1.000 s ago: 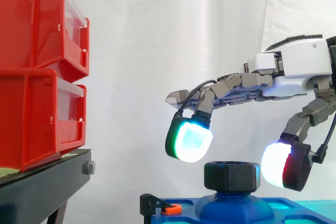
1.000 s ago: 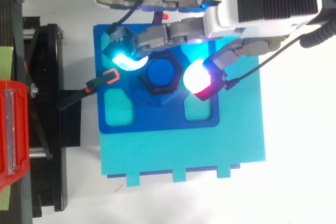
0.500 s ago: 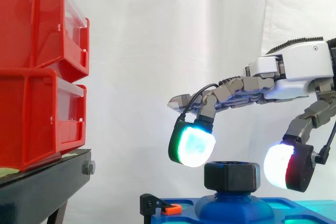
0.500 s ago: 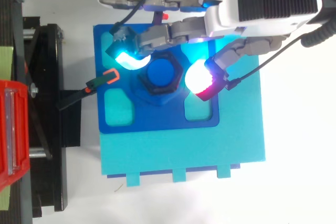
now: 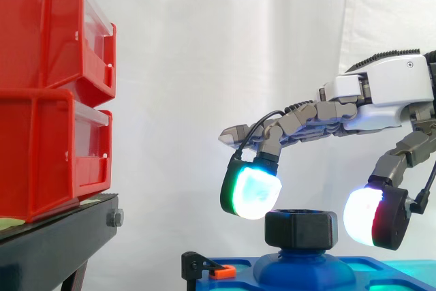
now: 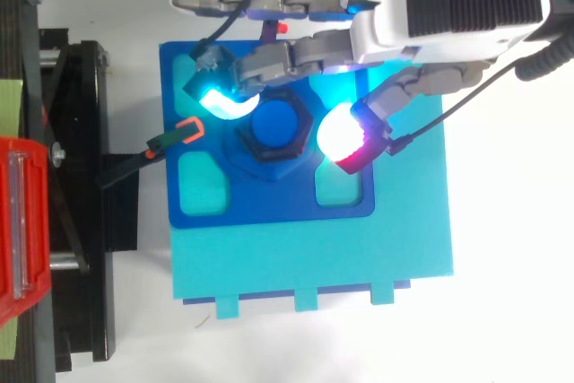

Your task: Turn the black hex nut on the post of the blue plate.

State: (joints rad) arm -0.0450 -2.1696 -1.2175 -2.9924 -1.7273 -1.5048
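Observation:
The black hex nut (image 5: 301, 228) sits on the blue post (image 6: 276, 125) in the middle of the blue plate (image 6: 269, 204). My hand (image 5: 388, 90) reaches in from the right and hovers over the nut. A bent finger's cyan-green pad (image 5: 251, 193) hangs just above and left of the nut. The thumb's white-red pad (image 5: 373, 216) is level with the nut on its right, a small gap away. In the top view both pads (image 6: 343, 136) flank the nut (image 6: 267, 153) without gripping it. The other fingers stretch straight out behind.
Two stacked red bins (image 5: 48, 93) stand on a black stand (image 5: 54, 243) at the left. A black clamp with an orange tip (image 6: 184, 132) holds the plate's left edge. The plate rests on a cyan base (image 6: 314, 257).
The hand has sunk slightly, and its two glowing pads have drifted a little to the right. The nut has not visibly turned.

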